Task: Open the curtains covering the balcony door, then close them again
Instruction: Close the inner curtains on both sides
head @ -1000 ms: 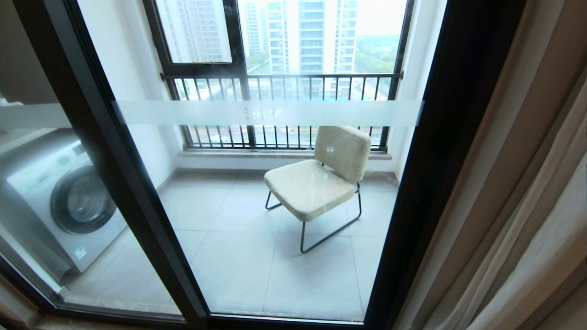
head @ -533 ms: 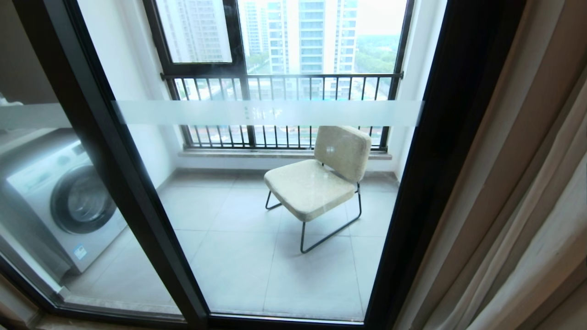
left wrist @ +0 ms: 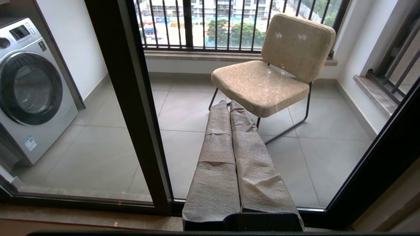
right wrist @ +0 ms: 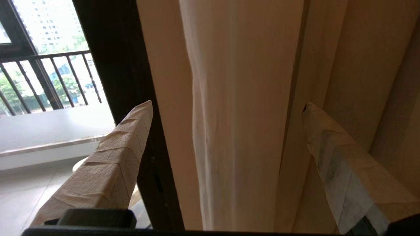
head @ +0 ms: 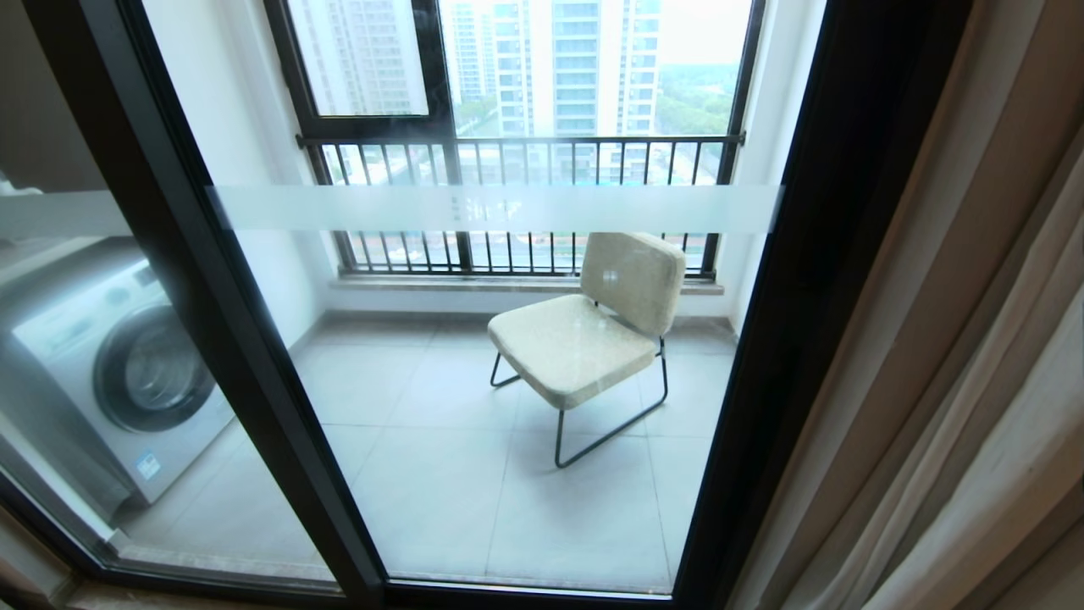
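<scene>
- Nothing has shifted in the head view since the earlier frames; no arm is seen there.
- The curtains (head: 948,356) are bunched right of the balcony door (head: 508,356), so closing is judged next.
- The right gripper (right wrist: 226,108) is spread wide around a pale fold; a deep bite should be taken before pulling.
- The left gripper (left wrist: 229,105) is parked, pressed shut.

You're looking at a balcony floor (head: 423,500) of large pale grey tiles. A beige cushioned chair (head: 593,330) stands on it on thin black sled legs, near the railed window. At your left, a white front-loading washing machine (head: 127,381) sits on the same tiles, well apart from the chair.
</scene>
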Robot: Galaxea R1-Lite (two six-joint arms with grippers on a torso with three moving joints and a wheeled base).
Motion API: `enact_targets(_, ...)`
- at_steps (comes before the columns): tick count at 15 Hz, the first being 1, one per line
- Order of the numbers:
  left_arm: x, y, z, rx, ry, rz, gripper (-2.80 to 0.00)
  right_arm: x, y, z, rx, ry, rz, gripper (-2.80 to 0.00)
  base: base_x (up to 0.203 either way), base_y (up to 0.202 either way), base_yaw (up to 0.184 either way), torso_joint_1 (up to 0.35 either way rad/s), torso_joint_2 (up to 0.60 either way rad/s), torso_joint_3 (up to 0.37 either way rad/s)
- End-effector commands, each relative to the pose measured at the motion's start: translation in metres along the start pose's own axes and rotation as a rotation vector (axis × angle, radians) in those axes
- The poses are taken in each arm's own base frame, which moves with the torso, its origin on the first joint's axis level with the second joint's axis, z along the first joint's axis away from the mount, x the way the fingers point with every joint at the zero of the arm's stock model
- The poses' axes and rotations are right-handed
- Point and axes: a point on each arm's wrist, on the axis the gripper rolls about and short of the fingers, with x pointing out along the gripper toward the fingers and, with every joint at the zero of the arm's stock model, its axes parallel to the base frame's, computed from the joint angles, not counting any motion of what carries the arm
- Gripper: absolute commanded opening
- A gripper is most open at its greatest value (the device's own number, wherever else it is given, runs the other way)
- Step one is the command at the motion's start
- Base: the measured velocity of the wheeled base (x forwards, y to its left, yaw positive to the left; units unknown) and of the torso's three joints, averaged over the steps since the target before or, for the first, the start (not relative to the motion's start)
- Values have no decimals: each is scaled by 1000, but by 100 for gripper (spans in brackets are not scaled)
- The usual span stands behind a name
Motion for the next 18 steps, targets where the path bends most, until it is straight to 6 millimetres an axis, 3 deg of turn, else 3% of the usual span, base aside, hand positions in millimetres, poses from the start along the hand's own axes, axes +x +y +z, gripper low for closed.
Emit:
enact_targets(1, 0, 0, 0, 0, -1, 1, -280, 28, -2, -4, 3, 32, -13, 0, 0, 0, 0, 0, 0, 0)
enact_targets(9, 0, 0, 0, 0, -1, 1, -280, 64, -1, 0, 40, 17, 19, 0, 0, 0, 0, 0, 0, 0)
enact_targets(14, 0, 0, 0, 0, -1, 1, -280, 71, 0, -3, 45, 2, 54, 0, 0, 0, 0, 0, 0, 0)
enact_targets(15, 0, 0, 0, 0, -1, 1, -280, 72, 0, -2, 46, -1, 56, -280, 0, 0, 0, 0, 0, 0)
enact_targets(18, 0, 0, 0, 0, -1, 1, -280, 72, 0, -3, 46, 4, 81, -280, 0, 0, 0, 0, 0, 0)
